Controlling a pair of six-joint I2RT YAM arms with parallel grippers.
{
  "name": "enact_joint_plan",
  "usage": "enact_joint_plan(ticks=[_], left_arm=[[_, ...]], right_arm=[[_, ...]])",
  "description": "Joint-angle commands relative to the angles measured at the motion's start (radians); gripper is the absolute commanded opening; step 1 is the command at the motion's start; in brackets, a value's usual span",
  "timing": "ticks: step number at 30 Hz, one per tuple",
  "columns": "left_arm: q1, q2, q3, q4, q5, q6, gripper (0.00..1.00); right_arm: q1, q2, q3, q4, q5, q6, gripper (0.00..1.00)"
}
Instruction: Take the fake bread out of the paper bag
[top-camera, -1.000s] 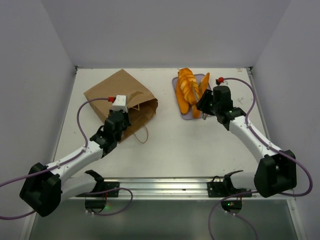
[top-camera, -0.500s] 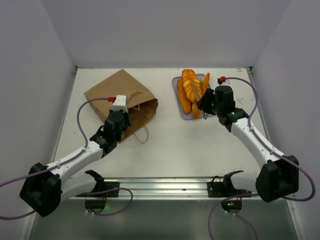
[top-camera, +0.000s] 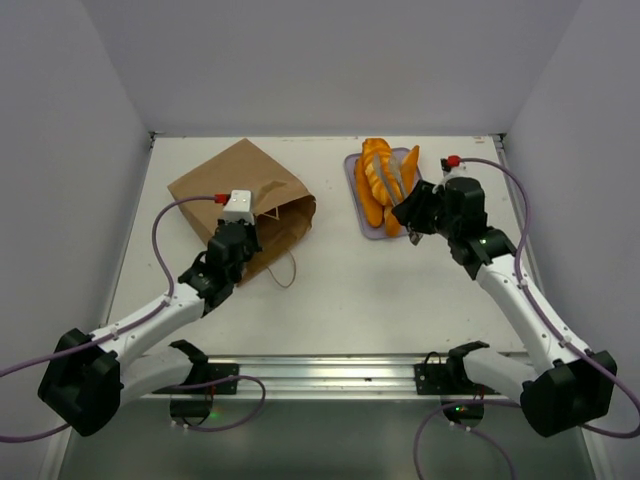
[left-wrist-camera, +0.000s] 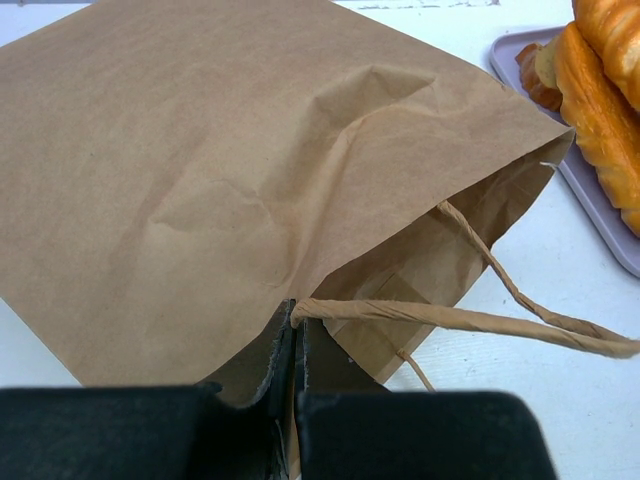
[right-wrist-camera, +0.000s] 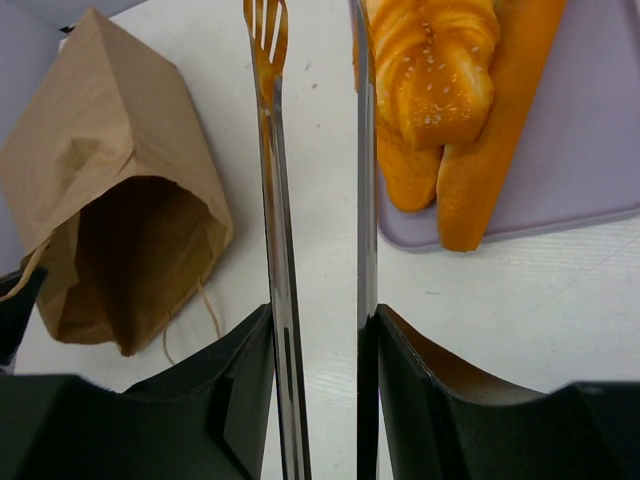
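Glossy orange-golden fake bread (top-camera: 378, 185) lies piled on a lavender tray (top-camera: 351, 172) at the far right of the white table (top-camera: 340, 290), out of the paper bag (top-camera: 232, 190) and well apart from it. The right wrist view shows a plump ridged loaf speckled with seeds resting on longer, thinner pieces. The creased brown bag lies on its side at the far left, its mouth open toward the tray and a string handle trailing on the table. The left gripper (left-wrist-camera: 297, 345) is pinched tight on the upper lip of the bag's mouth, at the root of a handle. The right gripper (right-wrist-camera: 318, 330) clamps thin metal tongs (right-wrist-camera: 272, 200), their two arms apart and their tips over the bread. Since a second ago, the right arm's elbow has swung outward and nearer, while the bag and left arm have not moved.
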Motion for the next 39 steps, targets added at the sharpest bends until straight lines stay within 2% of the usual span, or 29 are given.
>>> enact_joint_plan(ticks=[1,8,13,16,25,33,39], left_arm=[[0.002,-0.027,-0.003,0.045,-0.007,0.01,0.0],[0.002,-0.05,-0.012,0.04,-0.015,0.012,0.0],[0.002,-0.052,-0.009,0.04,-0.013,0.012,0.0],[0.002,-0.049,-0.009,0.039,-0.013,0.012,0.0],[0.001,-0.035,-0.003,0.037,-0.007,0.015,0.0],[0.002,-0.039,-0.003,0.039,-0.004,0.015,0.0],[0.001,-0.039,-0.004,0.037,-0.016,0.012,0.0]], right_arm=[[0.0,-0.074,-0.026,-0.013,-0.097,-0.022,0.46],[0.063,-0.173,-0.127,-0.038,-0.165,0.004,0.45],[0.231,-0.225,-0.153,-0.073,-0.08,0.039,0.45],[0.291,-0.245,-0.187,-0.053,-0.071,0.083,0.45],[0.395,-0.265,-0.227,0.019,-0.091,0.176,0.45],[0.504,-0.177,-0.223,0.115,-0.076,0.231,0.45],[0.514,-0.01,-0.252,0.368,-0.129,0.314,0.45]])
